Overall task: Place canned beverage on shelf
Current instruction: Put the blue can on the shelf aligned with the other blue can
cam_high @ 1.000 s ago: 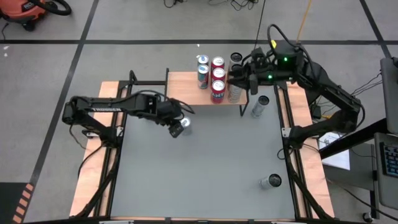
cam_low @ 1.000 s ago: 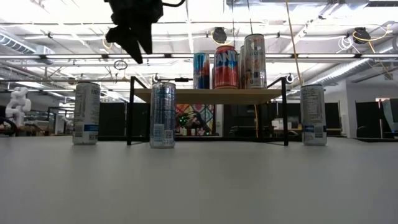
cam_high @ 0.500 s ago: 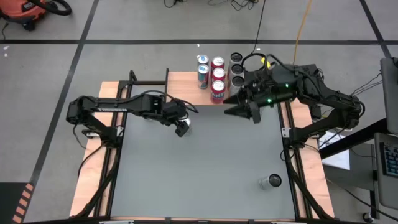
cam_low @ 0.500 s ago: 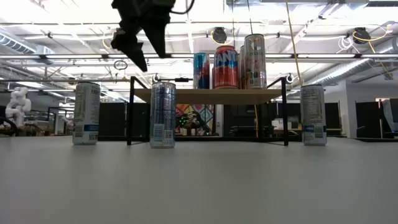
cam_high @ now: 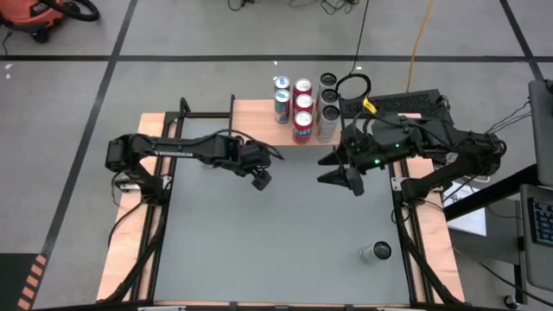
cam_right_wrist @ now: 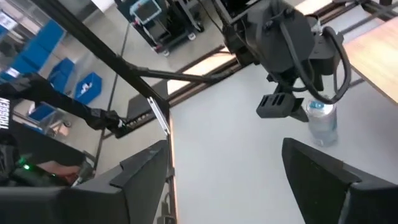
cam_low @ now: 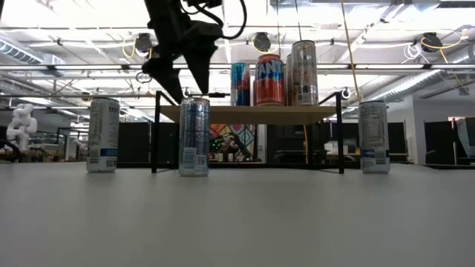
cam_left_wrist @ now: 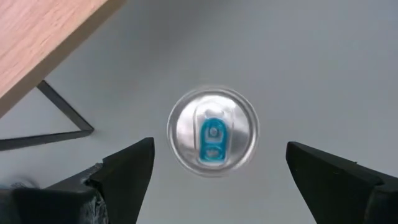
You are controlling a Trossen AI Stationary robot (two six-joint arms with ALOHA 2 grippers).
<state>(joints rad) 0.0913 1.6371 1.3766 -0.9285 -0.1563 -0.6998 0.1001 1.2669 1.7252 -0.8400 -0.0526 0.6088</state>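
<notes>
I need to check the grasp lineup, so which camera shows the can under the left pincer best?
The left wrist view: the can, with its blue tab, sits between the open left pincer. The high view hides it under the arm; the low view shows its side; the right wrist view shows it far off.

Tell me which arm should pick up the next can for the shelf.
Left. Its open tool hangs directly over the upright silver can with a blue tab, which sits centred in the left wrist view. The right tool, also open, hovers apart from that can.
</notes>
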